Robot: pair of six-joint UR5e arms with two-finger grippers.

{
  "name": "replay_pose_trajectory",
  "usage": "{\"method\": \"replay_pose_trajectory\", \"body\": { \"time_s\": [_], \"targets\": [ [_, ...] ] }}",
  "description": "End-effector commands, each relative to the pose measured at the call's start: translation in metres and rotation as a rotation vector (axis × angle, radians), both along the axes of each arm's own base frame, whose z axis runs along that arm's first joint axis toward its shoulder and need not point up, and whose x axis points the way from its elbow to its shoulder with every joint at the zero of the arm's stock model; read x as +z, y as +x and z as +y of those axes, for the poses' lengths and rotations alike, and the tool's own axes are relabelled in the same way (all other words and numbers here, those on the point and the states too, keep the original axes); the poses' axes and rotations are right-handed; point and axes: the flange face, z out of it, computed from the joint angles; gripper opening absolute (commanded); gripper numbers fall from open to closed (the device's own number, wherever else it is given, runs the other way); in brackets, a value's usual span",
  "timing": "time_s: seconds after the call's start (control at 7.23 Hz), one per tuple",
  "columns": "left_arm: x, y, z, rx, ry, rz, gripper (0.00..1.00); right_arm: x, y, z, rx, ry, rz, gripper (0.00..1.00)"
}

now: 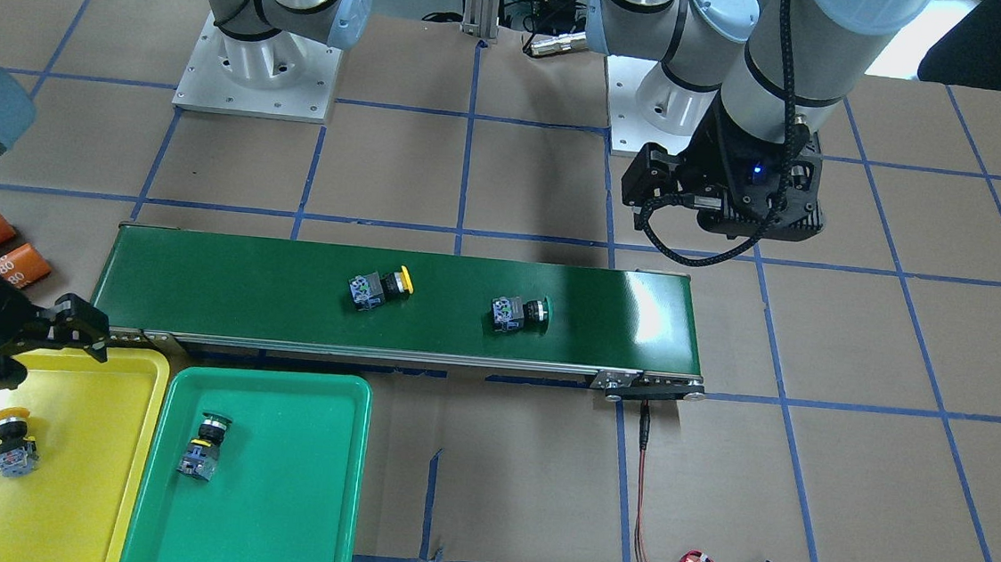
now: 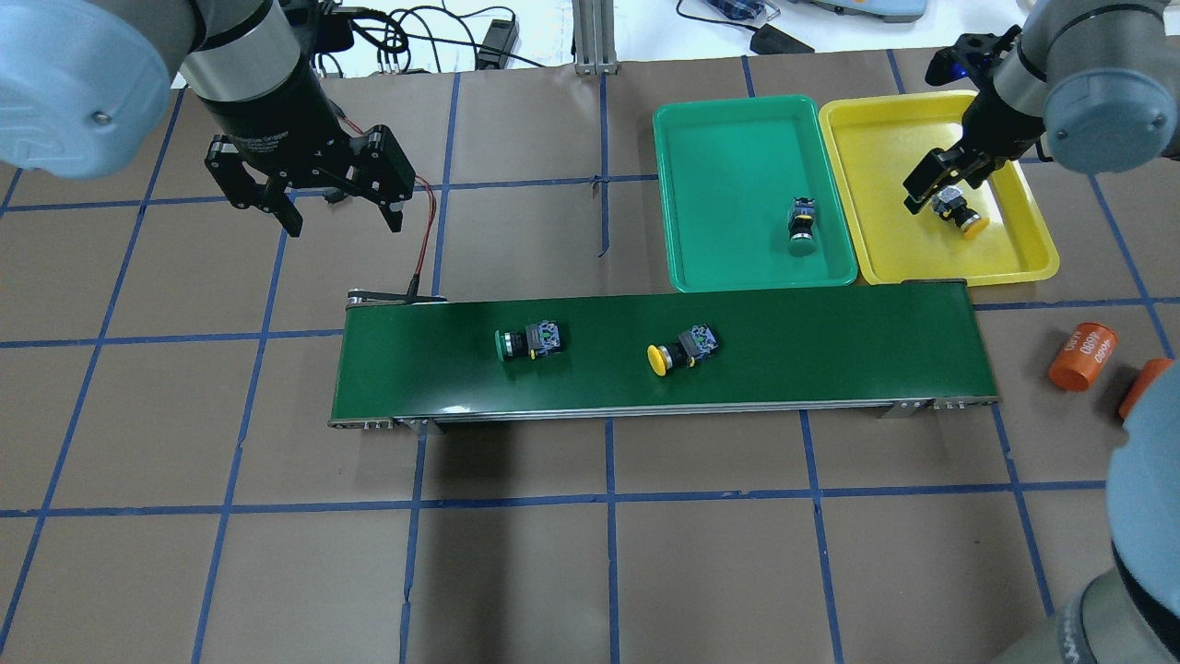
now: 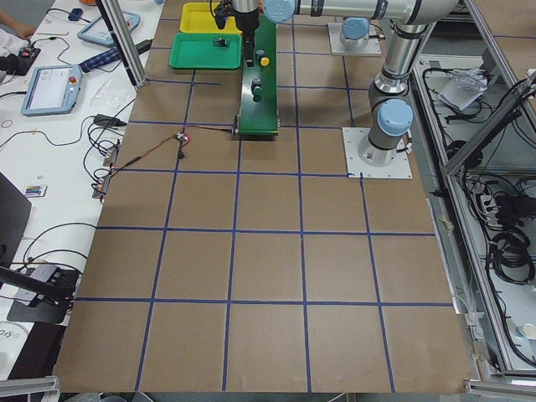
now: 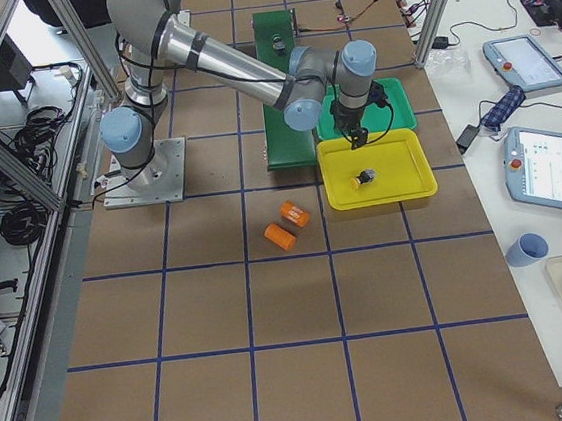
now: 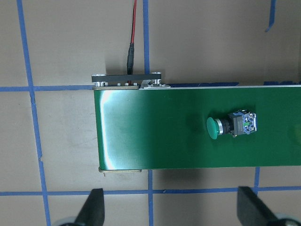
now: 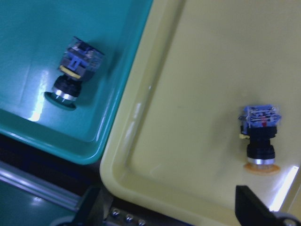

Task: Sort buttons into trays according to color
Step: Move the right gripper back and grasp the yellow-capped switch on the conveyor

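Fingers (image 2: 914, 195) of the right gripper (image 2: 929, 189) hang spread and empty, a yellow button (image 2: 956, 212) in the yellow tray (image 2: 885, 184) just beside them; the left gripper (image 2: 344, 224) has spread fingers holding nothing.

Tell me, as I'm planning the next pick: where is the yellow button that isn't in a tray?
Overhead view: the yellow button lies midway along the conveyor belt, right of the green button, just below the green tray.
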Motion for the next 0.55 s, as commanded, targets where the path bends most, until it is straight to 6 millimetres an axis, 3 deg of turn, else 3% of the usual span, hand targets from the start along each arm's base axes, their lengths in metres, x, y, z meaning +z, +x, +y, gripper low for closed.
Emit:
{"method": "replay_pose_trajectory", "body": {
  "time_s": [0.0, 0.28, 0.41],
  "targets": [
    [0.009, -0.002, 0.011, -0.009, -0.006, -0.002, 1.0, 0.019, 0.052, 0.069, 0.128, 0.028, -0.004, 1.0],
    [0.005, -0.001, 0.001, -0.004, 0.0, 0.001, 1.0, 0.007, 0.07, 0.13, 0.364, -0.033, 0.006, 1.0],
    [0.004, -0.001, 0.002, -0.004, 0.003, -0.001, 1.0, -0.014, 0.077, 0.151, 0.411, -0.012, -0.012, 0.99]
  ]
}}
